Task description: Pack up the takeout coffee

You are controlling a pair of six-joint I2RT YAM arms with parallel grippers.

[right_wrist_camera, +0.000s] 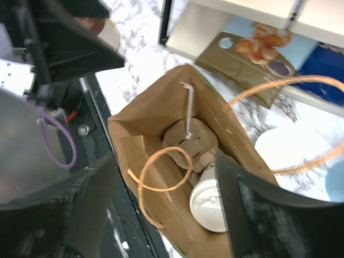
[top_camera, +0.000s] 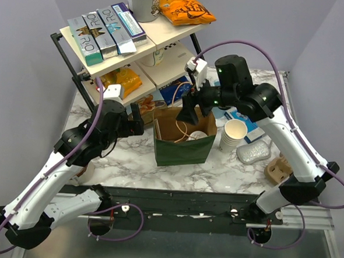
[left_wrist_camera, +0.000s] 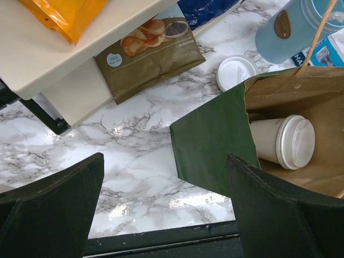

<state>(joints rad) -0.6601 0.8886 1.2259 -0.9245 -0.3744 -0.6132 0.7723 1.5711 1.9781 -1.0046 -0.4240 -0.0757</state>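
Left wrist: one lidded coffee cup inside one bag.

On my top shelf, the long boxes carry big pale letters. I can make out "RO", the rest is unclear. The brown snack bag bears a round blue sticker whose print is too small to read.
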